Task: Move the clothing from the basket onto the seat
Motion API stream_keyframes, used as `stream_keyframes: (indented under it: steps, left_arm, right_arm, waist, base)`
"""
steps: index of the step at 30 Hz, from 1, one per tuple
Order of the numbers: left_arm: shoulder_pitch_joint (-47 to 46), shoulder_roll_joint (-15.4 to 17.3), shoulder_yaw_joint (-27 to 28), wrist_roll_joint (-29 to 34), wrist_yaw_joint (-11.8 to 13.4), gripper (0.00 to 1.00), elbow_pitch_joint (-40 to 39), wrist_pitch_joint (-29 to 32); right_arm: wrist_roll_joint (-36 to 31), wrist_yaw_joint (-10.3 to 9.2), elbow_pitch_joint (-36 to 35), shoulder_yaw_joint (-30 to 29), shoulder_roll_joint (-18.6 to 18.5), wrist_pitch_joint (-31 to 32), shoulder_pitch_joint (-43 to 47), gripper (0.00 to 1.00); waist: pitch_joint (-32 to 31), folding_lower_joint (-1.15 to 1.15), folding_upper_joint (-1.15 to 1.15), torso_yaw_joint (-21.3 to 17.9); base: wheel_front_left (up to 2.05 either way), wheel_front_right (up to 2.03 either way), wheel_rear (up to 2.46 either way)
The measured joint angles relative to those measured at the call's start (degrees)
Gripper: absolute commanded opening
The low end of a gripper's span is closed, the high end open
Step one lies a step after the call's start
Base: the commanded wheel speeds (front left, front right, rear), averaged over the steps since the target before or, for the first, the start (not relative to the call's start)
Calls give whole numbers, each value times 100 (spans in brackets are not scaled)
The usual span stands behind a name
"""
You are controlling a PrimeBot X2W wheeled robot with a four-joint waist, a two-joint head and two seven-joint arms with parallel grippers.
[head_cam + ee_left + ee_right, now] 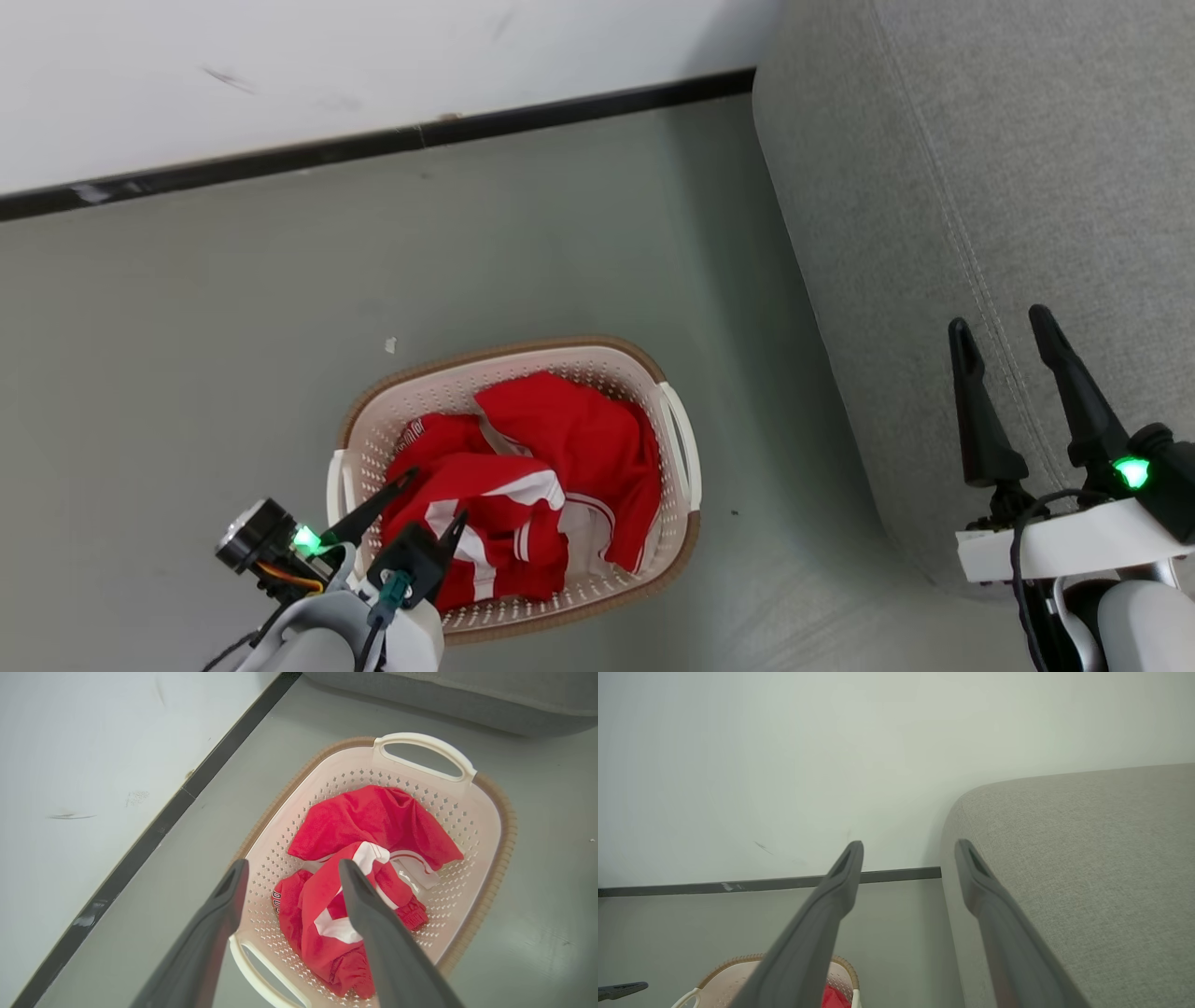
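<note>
"One piece only? Log it."

"One that I can see: a crumpled red fabric garment with white stripes, heaped inside the cream-white perforated plastic laundry basket with the brown rim band. The basket sits on the grey-green floor, near the white wall. It's just to the robot's left of the big grey woven-fabric sofa cushion, the seat. Whether anything lies under the red heap, I cannot tell."

"Progress?"

"None, as I judge it. The garment lies wholly in the basket."

"Left gripper?"

"The left gripper hangs over the near end of the basket with its two dark fingers spread apart and nothing between them. In the left wrist view the tips point down at the striped fold. It looks to be above the cloth, but touching or not, I cannot tell."

"Right?"

"The right gripper is up over the seat's edge, fingers apart too, empty, well apart from the basket."

"Step?"

"I'd call it the reach for the first pick."

"Next move needs?"

"My guess is the left arm goes down into the heap, fingers straddling a raised fold. The striped ridge in the middle looks like the best bet. Then close, lift until the trailing cloth clears the rim and the white side handle, and swing right onto the cushion. The fabric is loose, so a shallow pinch could slip or tug the light basket along."
</note>
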Motion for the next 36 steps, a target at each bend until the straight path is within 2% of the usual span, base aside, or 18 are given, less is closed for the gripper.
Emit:
stream_keyframes:
  steps: [19, 36]
  left_arm:
    - [-808, 141, -119, 411, 151, 100, 472, 0]
    - [-1265, 401, -349, 760, 166, 100, 1059, 18]
  right_arm:
    - [447, 0, -94, 56, 0, -16, -848, 100]
    - [666, 0, -44, 231, 0, -16, -1479, 100]
  waist:
    - [1178, 0, 0, -577]
    - [1773, 0, 0, -1031]
  base:
    - [0, 0, 0]
    - [0, 0, 0]
